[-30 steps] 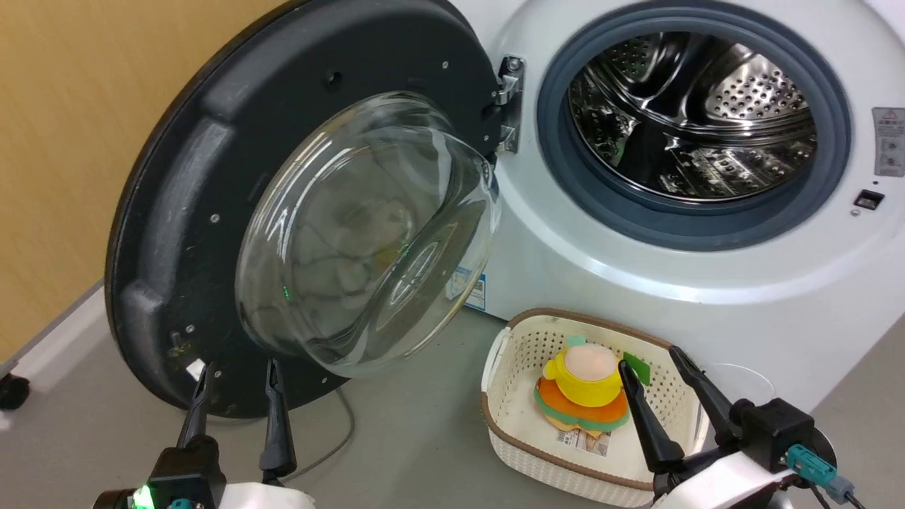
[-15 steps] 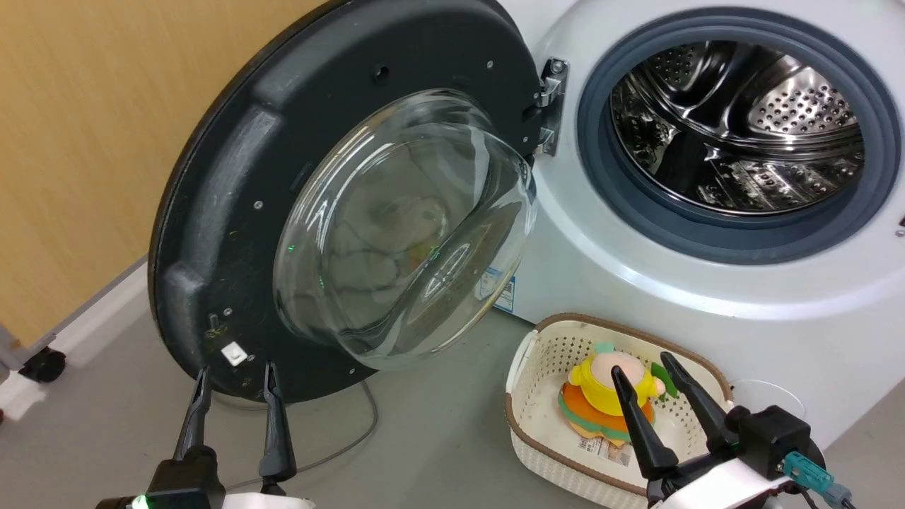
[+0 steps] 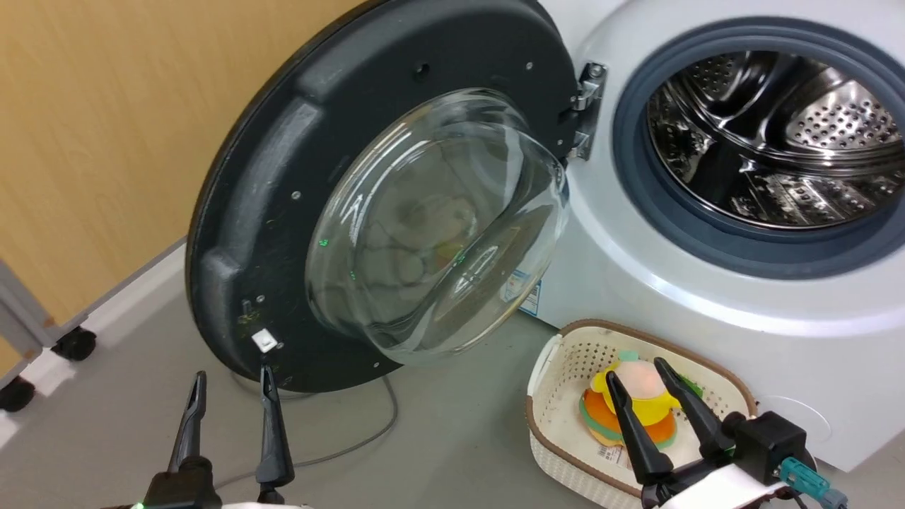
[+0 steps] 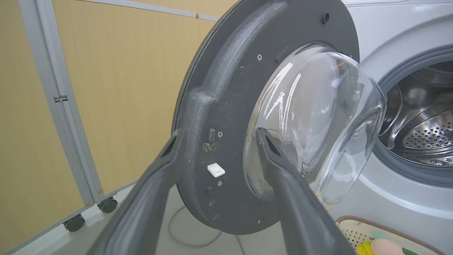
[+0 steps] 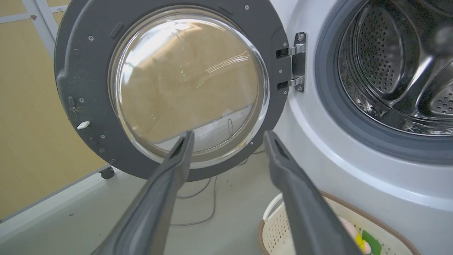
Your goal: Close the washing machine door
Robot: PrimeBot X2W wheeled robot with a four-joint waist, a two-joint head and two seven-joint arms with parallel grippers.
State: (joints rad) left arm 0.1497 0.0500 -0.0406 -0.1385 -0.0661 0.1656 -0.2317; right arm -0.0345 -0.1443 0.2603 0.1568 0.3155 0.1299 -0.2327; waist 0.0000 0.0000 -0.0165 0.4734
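Note:
The washing machine door (image 3: 276,177) stands wide open on its hinge at the left of the white washing machine (image 3: 636,283), its inner black rim and bulging glass bowl (image 3: 438,226) facing me. The steel drum (image 3: 778,141) is exposed inside the grey gasket. My left gripper (image 3: 231,375) is open, its tips just below the door's lower rim; in the left wrist view the left gripper (image 4: 219,132) frames the door rim (image 4: 216,106). My right gripper (image 3: 635,367) is open over the basket; from the right wrist, the right gripper (image 5: 228,134) points at the door (image 5: 88,71).
A cream laundry basket (image 3: 558,424) with a yellow and orange plush toy (image 3: 636,403) sits on the grey floor before the machine. A grey cable (image 3: 353,445) lies under the door. A yellow partition on castors (image 3: 74,343) stands to the left.
The camera has swung left, so the whole scene sits further right in view. Both grippers stay open and low; the door looks unmoved.

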